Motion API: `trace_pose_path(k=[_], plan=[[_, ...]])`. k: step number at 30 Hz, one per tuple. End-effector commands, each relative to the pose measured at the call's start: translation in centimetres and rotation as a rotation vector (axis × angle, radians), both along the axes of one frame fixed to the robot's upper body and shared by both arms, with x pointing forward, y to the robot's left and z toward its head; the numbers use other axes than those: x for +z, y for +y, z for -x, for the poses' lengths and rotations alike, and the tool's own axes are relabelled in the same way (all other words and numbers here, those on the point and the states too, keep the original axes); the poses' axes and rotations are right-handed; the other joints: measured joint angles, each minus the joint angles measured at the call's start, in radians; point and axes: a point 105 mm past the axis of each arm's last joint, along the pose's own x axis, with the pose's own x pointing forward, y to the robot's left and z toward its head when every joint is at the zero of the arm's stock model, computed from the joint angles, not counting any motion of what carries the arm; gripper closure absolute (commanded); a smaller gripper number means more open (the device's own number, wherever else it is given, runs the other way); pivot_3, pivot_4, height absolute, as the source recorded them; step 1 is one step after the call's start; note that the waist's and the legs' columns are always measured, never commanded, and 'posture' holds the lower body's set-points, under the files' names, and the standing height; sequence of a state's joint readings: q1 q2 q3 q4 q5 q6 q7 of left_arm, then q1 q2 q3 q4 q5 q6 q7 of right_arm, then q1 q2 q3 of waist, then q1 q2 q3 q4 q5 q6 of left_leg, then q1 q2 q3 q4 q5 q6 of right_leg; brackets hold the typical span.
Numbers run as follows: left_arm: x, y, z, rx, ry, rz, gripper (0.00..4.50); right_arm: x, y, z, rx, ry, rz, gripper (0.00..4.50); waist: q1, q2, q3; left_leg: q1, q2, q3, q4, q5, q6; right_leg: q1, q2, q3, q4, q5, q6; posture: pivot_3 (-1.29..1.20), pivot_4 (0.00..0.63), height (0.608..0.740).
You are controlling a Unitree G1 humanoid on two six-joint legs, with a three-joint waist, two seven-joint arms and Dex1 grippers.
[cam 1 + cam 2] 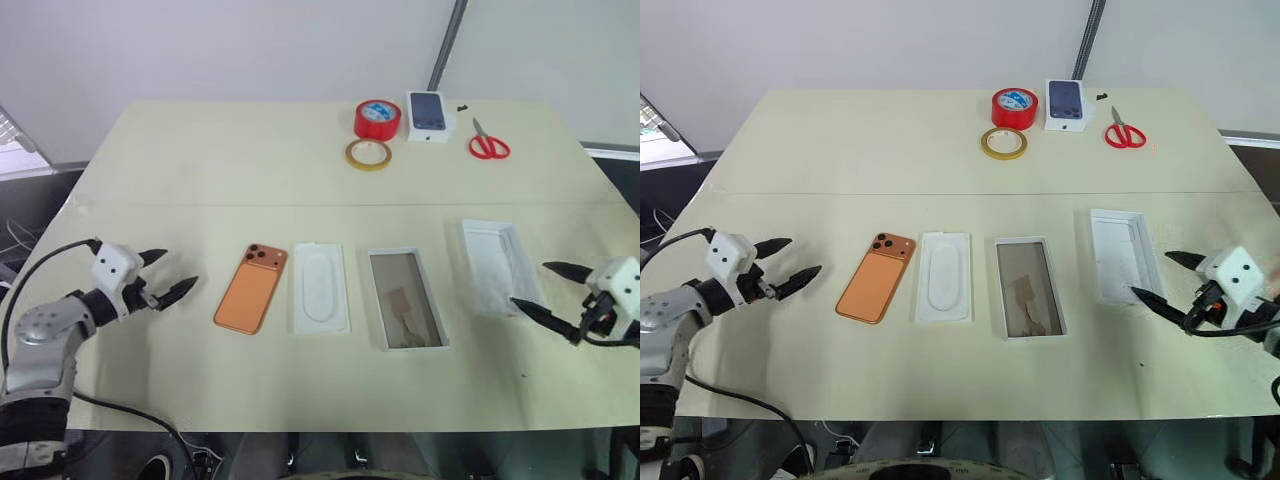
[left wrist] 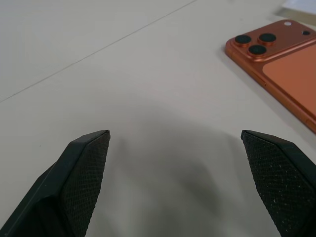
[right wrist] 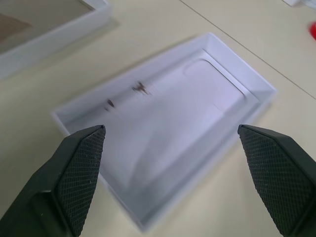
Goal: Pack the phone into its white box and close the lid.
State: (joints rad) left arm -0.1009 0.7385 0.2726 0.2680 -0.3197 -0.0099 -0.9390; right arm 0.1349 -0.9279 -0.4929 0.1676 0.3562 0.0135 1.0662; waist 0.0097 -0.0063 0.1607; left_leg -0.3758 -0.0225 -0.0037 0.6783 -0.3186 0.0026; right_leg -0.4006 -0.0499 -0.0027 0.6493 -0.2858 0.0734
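Counter (image 1: 200,160), cream. In a row, apart from one another: phone (image 1: 251,288), orange, back up, at the left; flat white insert (image 1: 320,287); white box (image 1: 405,298), hollow up; lid (image 1: 500,265), hollow up, at the right. Left claw (image 1: 172,275) wide, holding nothing, beside phone. Right claw (image 1: 530,289) wide, holding nothing, at lid.

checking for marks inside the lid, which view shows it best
The right wrist view: the lid lies hollow up, close, with dark specks inside. Both eye views show it whole but small, at the row's right end.
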Motion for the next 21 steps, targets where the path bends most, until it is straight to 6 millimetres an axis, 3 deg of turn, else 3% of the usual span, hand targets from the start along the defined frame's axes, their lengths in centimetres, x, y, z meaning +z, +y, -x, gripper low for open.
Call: trace_pose_path(k=[1, 7, 15, 21], plan=[[1.2, 0.9, 0.1, 0.010, -0.060, -0.008, 0.03, 1.3, -0.9, 0.2, -0.008, -0.031, 0.003, 0.01, 0.000, 0.000, 0.000, 0.000, 0.000, 0.000, 0.000, 0.000, 0.000, 0.000, 0.000, 0.000, 0.000, 0.000, 0.000, 0.00, 0.150, 0.740], [1.1, 0.4, -0.1, -0.008, -0.055, -0.028, 0.03, 1.2, -0.5, 0.3, 0.015, -0.011, -0.006, 0.01, -0.001, 0.000, 0.000, 0.000, 0.000, 0.000, 0.000, 0.000, 0.000, 0.000, 0.000, 0.000, 0.000, 0.000, 0.000, 0.00, 0.150, 0.740], [3.1, -0.8, -0.4, -0.093, -0.134, 0.027, 0.03, 1.2, 0.4, 0.5, 0.040, 0.010, -0.029, 0.01, 0.000, 0.000, 0.000, 0.000, 0.000, 0.000, -0.001, 0.000, 0.000, 0.000, 0.000, 0.000, 0.000, 0.000, 0.000, 0.00, 0.150, 0.740], [3.5, -1.9, -1.3, -0.100, -0.142, 0.015, 0.03, 2.0, 1.9, -0.1, 0.066, -0.025, -0.030, 0.01, 0.000, 0.001, 0.000, 0.000, 0.000, 0.000, 0.000, 0.000, 0.000, 0.000, 0.000, 0.000, 0.000, 0.000, 0.000, 0.00, 0.150, 0.740]])
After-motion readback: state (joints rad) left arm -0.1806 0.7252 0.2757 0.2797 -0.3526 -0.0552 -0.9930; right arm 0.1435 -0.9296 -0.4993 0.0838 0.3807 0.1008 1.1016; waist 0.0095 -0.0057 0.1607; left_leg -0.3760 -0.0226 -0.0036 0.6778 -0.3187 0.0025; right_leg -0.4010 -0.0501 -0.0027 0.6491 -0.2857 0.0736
